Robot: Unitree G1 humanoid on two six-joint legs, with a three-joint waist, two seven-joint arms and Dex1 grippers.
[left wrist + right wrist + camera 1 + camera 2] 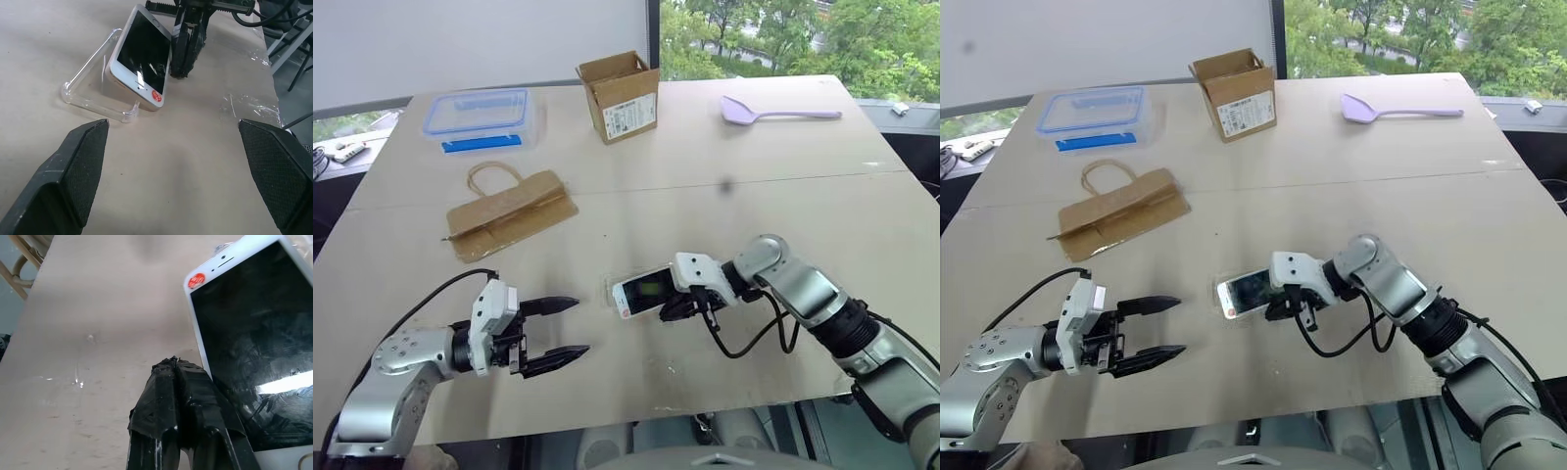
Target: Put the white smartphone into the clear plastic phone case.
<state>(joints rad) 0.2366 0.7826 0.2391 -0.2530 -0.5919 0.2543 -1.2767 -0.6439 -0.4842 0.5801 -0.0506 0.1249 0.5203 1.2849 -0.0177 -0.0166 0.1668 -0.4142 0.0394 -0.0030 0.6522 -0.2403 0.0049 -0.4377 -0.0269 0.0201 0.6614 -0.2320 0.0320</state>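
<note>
Beige table (724, 323) bears taped patches; trees (803, 34) perhaps beyond glass.

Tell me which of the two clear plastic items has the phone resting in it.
The clear plastic phone case, near the table's front edge: the white smartphone leans tilted in it. The blue-rimmed clear food container sits far back, lidded.

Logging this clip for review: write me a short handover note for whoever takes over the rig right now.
Left gripper: jaws wide open, holding nothing, hovering near the case.
Right gripper: jaws shut, holding nothing, tips pressed against the phone's long edge.
White smartphone: tilted, one long edge down inside the clear plastic phone case, the other propped up.
Done: phone partly in the case.
Left: press it flat until seated, probably steadying the case with the left.
</note>
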